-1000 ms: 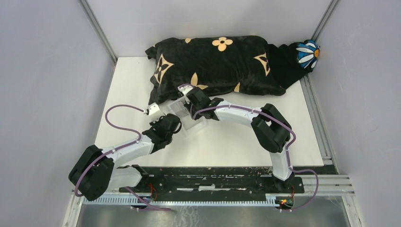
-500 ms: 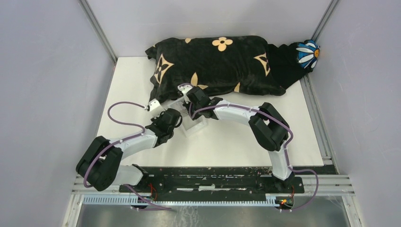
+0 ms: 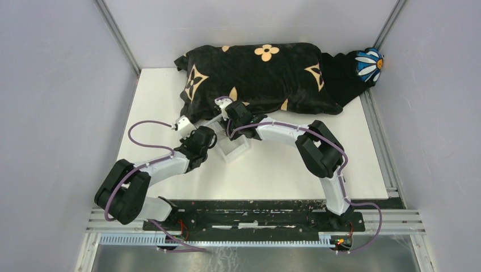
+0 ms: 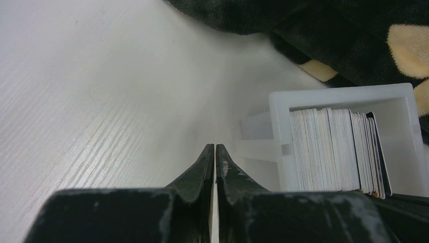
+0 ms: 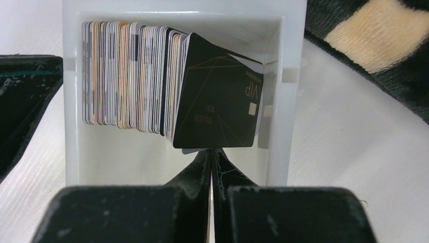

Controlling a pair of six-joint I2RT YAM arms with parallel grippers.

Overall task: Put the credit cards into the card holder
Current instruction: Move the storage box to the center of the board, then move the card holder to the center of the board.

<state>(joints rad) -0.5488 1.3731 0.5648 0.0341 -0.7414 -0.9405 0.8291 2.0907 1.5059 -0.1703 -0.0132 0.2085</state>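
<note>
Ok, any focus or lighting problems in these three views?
Top view: even light, soft shadows on the table, nothing blurred. Left wrist: table grain crisp, its own jaws blurred up close. Right wrist: black card sharp, VIP readable; jaws soft.

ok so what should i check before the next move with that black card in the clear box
1. black vip card seated flush with the card stack: not ok, it leans tilted.
2. right tool shut at that card's lower edge, real grip on it: cannot tell.
3. left tool shut and apart from the cards: ok.
4. clear box has room beside the tilted card: ok.
5. black cushion off the box: cannot tell.
</note>
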